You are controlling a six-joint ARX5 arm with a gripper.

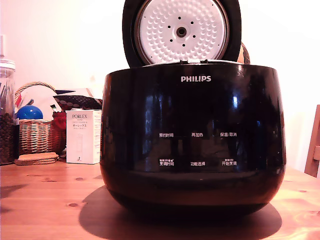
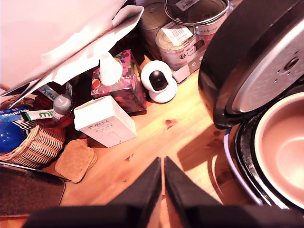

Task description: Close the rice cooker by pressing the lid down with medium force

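The glossy black rice cooker fills the middle of the exterior view, with a white PHILIPS logo and white button labels on its front. Its lid stands upright and open, the white dimpled inner plate facing the camera. In the wrist view the lid leans open over the pale inner pot. My gripper is shut with nothing in it, its two black fingers meeting over the wooden table, beside the cooker and apart from the lid. The exterior view does not show the gripper.
A wicker basket with a blue ball, a white PORLEX box, cork coasters and a glass jar stand at the exterior view's left. The wrist view adds a tissue box, a small white camera and tins.
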